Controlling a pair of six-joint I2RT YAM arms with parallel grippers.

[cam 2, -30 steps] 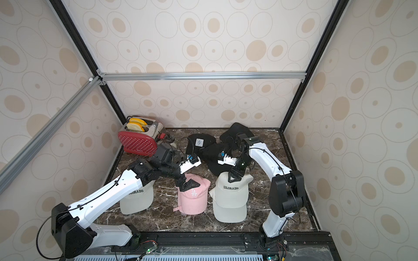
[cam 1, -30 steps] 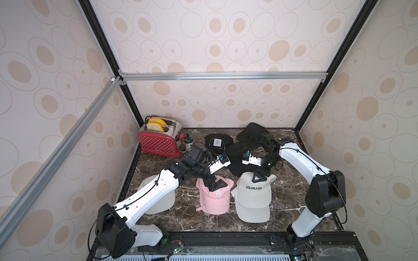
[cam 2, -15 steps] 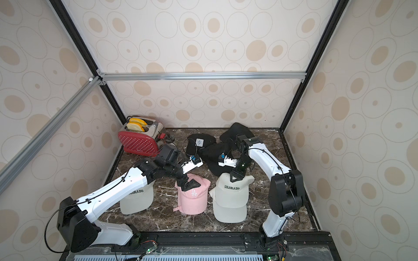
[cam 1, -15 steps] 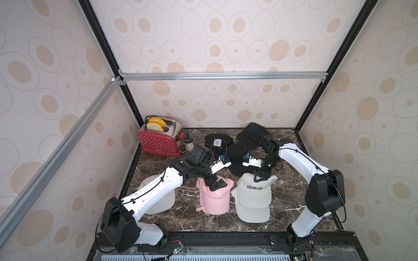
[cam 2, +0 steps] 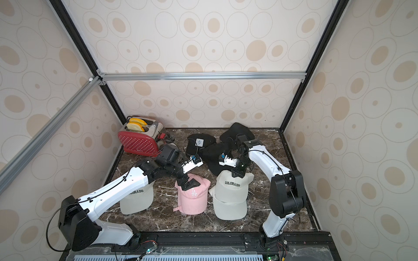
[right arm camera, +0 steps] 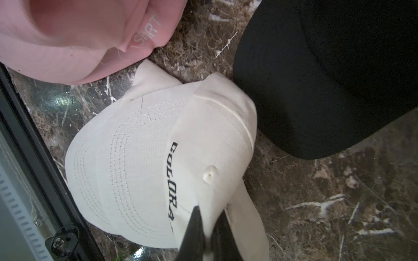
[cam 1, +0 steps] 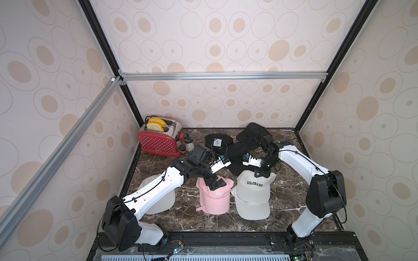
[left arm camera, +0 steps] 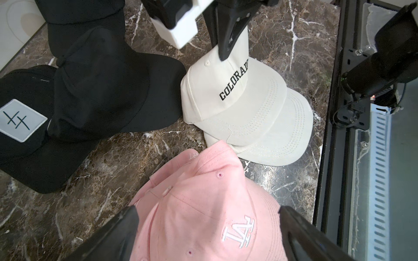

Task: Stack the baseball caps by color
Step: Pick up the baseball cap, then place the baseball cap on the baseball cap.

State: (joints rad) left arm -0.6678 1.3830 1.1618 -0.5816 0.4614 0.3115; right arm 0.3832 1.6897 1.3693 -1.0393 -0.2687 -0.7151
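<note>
Across both top views, you see the left pincer (cam 1: 215, 182) spread wide over the crown of the pink cap (cam 1: 214, 200) in the middle of the tabletop (cam 1: 285, 203). Just beside it, the right pincer (cam 1: 262, 173) is pressed together on the rear crown of the upper off-white COLORADO cap (cam 1: 254, 188), which sits on a second off-white cap (cam 1: 254, 210). A third off-white cap (cam 2: 135, 200) lies under the left arm (cam 1: 156, 192); three black caps (cam 1: 237, 156) cluster behind. From your left wrist view, both fingers (left arm camera: 117, 232) straddle the pink crown. From the right wrist, the fingertips (right arm camera: 194, 226) pinch a fold of off-white fabric.
</note>
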